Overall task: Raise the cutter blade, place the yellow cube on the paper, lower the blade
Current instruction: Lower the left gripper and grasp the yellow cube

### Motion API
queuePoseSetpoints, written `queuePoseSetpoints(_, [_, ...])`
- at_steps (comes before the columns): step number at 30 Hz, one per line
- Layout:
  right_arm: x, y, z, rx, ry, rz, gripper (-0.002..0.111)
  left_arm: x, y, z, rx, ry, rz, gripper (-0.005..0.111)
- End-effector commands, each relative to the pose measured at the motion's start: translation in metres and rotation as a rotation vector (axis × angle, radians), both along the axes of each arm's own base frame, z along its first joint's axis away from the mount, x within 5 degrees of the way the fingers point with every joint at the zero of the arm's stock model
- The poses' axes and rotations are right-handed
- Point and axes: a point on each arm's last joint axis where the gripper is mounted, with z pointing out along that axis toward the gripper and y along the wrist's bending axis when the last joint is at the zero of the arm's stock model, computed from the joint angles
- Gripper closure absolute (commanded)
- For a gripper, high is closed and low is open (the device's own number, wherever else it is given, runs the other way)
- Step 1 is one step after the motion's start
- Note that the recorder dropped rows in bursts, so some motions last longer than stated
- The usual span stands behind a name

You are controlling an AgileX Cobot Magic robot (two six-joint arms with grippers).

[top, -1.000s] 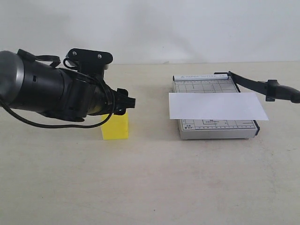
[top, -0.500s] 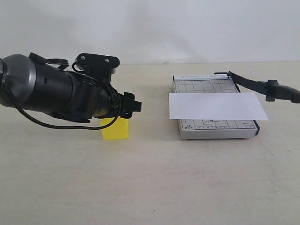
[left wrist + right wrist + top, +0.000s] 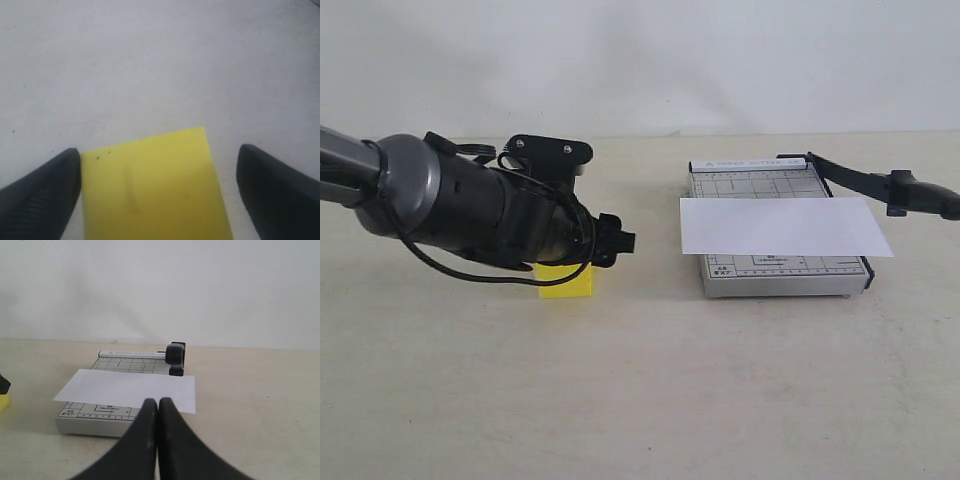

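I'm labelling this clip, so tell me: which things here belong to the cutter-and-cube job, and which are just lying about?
Job: blade, yellow cube, paper, cutter base.
Lying about: nothing I can see, only the table under it all.

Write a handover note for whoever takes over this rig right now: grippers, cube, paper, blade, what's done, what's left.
Left gripper: open, jaws either side of the yellow cube, not closed on it.
Right gripper: shut, empty, facing the cutter base, apart from it.
Things: cube on the table, left of the base; paper lies across the base; cutter blade looks raised, handle past the base's right side.
Done: blade raised.
Left: grip cube, set it on the paper, lower blade.
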Motion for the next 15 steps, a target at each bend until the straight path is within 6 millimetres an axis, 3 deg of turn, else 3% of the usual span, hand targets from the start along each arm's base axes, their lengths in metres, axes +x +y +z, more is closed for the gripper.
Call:
queuePoseSetpoints(1, [-0.0004,-0.0001,0.001,0.0,-0.012,0.0,0.108,0.0093,-0.0068,0.0017,-0.032,-0.013,0.005,0.027])
queuePoseSetpoints(15, [-0.0004,-0.0001,0.0014,0.001,-0.016,0.0,0.108,0.011,-0.0075,-0.0036,-0.022,-0.008,0.01,0.028])
